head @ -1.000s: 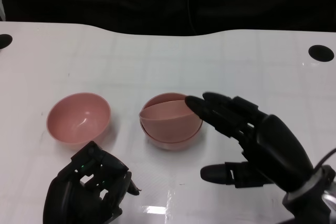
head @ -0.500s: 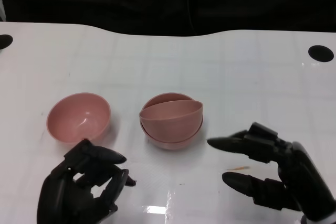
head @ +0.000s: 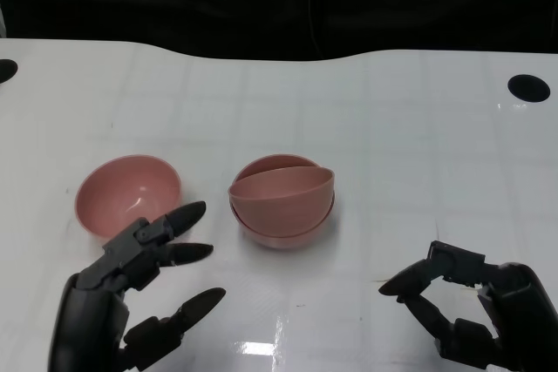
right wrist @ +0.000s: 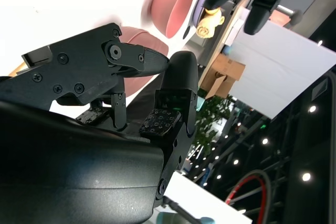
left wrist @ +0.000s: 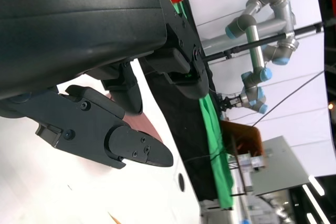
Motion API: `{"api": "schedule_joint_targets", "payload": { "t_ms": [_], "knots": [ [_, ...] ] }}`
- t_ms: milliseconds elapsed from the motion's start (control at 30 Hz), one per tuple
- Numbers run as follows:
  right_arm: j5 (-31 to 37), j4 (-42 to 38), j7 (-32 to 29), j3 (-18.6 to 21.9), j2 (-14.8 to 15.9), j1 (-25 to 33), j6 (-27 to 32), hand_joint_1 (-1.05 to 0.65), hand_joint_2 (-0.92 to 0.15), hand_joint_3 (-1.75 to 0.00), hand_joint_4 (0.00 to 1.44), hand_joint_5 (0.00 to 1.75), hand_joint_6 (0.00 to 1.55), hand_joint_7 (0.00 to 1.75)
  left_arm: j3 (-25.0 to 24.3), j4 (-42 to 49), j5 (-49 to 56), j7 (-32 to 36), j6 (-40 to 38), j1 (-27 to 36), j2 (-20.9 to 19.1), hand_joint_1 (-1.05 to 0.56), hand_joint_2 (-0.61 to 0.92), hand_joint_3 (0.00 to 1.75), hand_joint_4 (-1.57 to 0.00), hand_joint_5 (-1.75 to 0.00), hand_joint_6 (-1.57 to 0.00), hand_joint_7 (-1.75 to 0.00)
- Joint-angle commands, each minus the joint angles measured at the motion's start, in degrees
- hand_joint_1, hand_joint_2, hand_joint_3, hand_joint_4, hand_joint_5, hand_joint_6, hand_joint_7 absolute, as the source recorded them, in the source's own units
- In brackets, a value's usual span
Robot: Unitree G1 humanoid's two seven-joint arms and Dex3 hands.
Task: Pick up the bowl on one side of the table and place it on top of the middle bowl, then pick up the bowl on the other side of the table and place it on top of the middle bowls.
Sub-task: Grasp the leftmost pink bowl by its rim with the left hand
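At the near edge of the glossy white table (head: 410, 128), the robot's black left hand (head: 122, 302) is raised with its fingers (head: 174, 218) spread apart and stretched forward; it holds nothing, and the fingers are just in front of the single pink round plastic bowl (head: 128, 195), without touching it. On the other side, the black right hand (head: 475, 307) is raised at the table's near corner, its fingers (head: 410, 280) apart and bent loosely inward, also with nothing between them. It is well apart from the bowls. Farther away, in the middle of the table, stands the stack of two pink bowls (head: 282, 200): the upper bowl lies tilted inside the lower one, beside the single bowl on the left.
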State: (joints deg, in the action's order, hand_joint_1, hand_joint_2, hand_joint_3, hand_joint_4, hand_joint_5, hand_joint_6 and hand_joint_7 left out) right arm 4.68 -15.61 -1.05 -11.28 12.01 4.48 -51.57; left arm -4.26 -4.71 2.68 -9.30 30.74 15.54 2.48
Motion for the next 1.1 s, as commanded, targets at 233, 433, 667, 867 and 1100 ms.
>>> {"api": "schedule_joint_targets", "payload": {
  "t_ms": [233, 433, 667, 867, 1100],
  "knots": [
    [-3.35, -0.27, 5.06, 1.76, -1.48, 1.41, 1.17, -0.13, -0.48, -1.24, 0.89, 1.65, 0.88, 1.21, -0.97, -9.95, 12.26, 5.75, -8.10, 1.53, -4.46, -0.46, 0.92, 0.03, -0.27, -0.48, -0.35, 0.00],
    [-3.90, -0.47, 6.55, 2.40, -2.98, 1.68, 2.85, -0.15, -0.45, -1.29, 0.88, 1.70, 0.84, 1.33, -2.38, -14.76, 22.63, 5.58, -16.17, -0.82, -9.76, -0.45, 0.92, 0.02, -0.22, -0.42, -0.32, 0.00],
    [-4.62, 0.40, 8.20, 3.22, -4.44, 2.38, 5.03, -0.15, -0.43, -1.33, 0.87, 1.72, 0.81, 1.38, 0.13, -16.03, 37.39, 5.54, -26.25, -5.53, -14.71, -0.49, 0.92, 0.02, -0.21, -0.39, -0.31, 0.00],
    [-4.64, 1.24, 9.07, 3.55, -5.21, 2.77, 6.26, -0.15, -0.43, -1.34, 0.86, 1.72, 0.81, 1.38, 3.87, -12.96, 46.30, 5.65, -33.14, -10.37, -18.26, -0.52, 0.91, 0.01, -0.24, -0.36, -0.36, -0.02],
    [-4.72, 1.56, 9.61, 3.90, -5.48, 2.82, 6.63, -0.15, -0.43, -1.34, 0.86, 1.72, 0.81, 1.36, 8.44, -7.94, 50.30, 3.79, -38.23, -15.17, -20.28, -0.50, 0.90, 0.00, -0.29, -0.36, -0.39, -0.02]
  ]
}}
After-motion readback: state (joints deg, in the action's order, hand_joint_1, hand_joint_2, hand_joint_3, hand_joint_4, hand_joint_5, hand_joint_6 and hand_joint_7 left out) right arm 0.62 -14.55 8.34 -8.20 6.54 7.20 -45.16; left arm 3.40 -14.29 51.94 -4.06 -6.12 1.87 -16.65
